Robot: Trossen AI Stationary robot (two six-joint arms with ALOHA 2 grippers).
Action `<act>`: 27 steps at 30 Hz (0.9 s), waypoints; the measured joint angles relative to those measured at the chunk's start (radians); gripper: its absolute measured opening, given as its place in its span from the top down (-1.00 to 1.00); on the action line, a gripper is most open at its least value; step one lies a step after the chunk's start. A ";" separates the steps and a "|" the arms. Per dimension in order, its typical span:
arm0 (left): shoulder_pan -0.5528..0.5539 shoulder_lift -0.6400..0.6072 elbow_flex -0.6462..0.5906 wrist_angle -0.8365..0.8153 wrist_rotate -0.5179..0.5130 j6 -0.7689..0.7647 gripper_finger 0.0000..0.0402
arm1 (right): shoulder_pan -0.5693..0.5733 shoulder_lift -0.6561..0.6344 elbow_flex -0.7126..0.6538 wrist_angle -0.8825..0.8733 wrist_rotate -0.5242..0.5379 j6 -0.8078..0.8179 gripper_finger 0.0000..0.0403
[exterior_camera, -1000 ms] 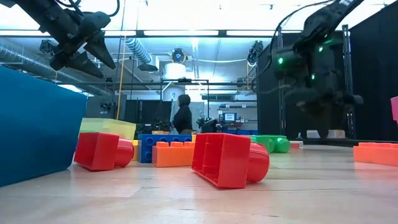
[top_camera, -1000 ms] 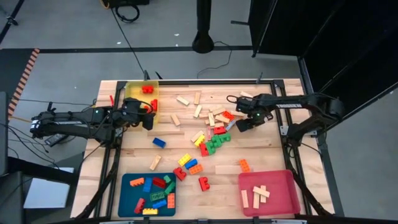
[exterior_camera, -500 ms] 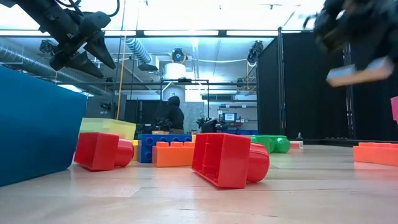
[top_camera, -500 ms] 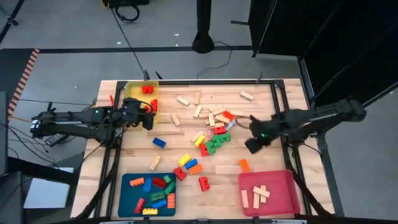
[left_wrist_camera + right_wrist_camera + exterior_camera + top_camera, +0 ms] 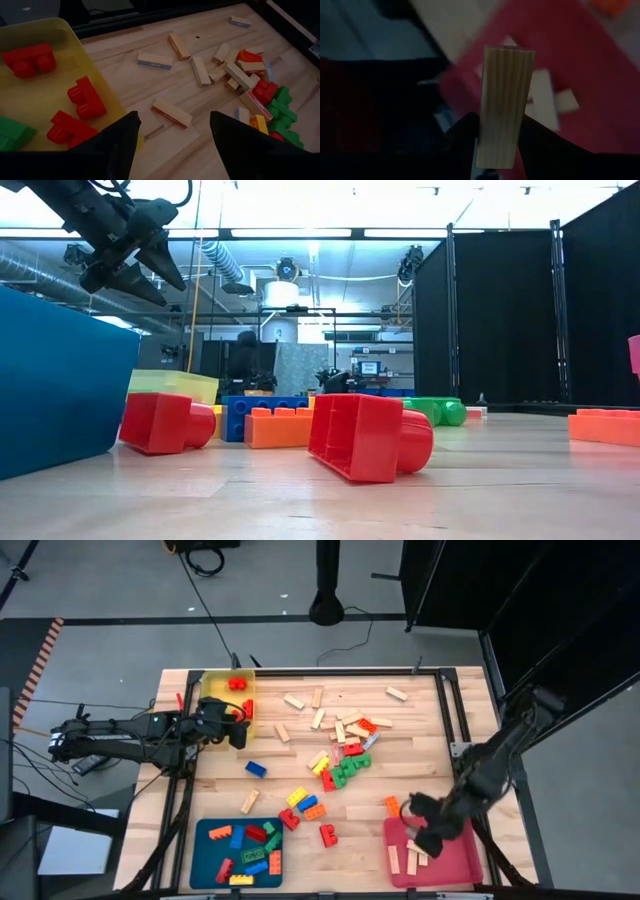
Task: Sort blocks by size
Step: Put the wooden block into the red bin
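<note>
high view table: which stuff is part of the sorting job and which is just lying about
Job:
- loose blocks
- wooden bar held in right gripper
- pink tray, blue tray, yellow tray
- left gripper, open

Lying about:
- floor cables
- stand base

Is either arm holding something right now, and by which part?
The right gripper pinches a wooden bar by one end, above the pink tray. The left gripper holds nothing.

The right pincer (image 5: 428, 830) blocks part of the pink tray (image 5: 460, 865) from above, so the wooden bars under it cannot be counted. In the right wrist view the tray behind the held wooden bar (image 5: 504, 105) is smeared. At counter height the blue tray (image 5: 60, 385) runs off the edge, and the orange brick (image 5: 605, 427) is cropped.
</note>
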 joint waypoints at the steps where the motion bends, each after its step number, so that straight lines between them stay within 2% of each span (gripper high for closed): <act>1: 0.000 0.000 0.000 0.000 0.000 0.000 -0.26 | 0.020 0.024 0.000 -0.009 -0.001 0.022 0.35; 5: 0.000 0.001 0.000 0.000 -0.009 0.000 -0.26 | 0.067 0.124 0.000 -0.021 -0.047 0.069 0.35; 12: 0.000 0.002 0.000 0.000 -0.017 0.000 -0.26 | 0.142 0.242 -0.003 -0.120 -0.204 0.159 0.35; 20: 0.000 0.002 0.000 0.000 -0.018 0.000 -0.26 | 0.221 0.287 -0.023 -0.085 -0.222 0.266 0.35; 24: 0.000 0.006 0.000 0.000 -0.018 0.001 -0.26 | 0.225 0.304 -0.023 -0.035 -0.216 0.255 0.34; 27: 0.000 0.005 0.000 0.000 -0.018 0.002 -0.26 | 0.225 0.304 -0.023 -0.004 -0.208 0.244 0.02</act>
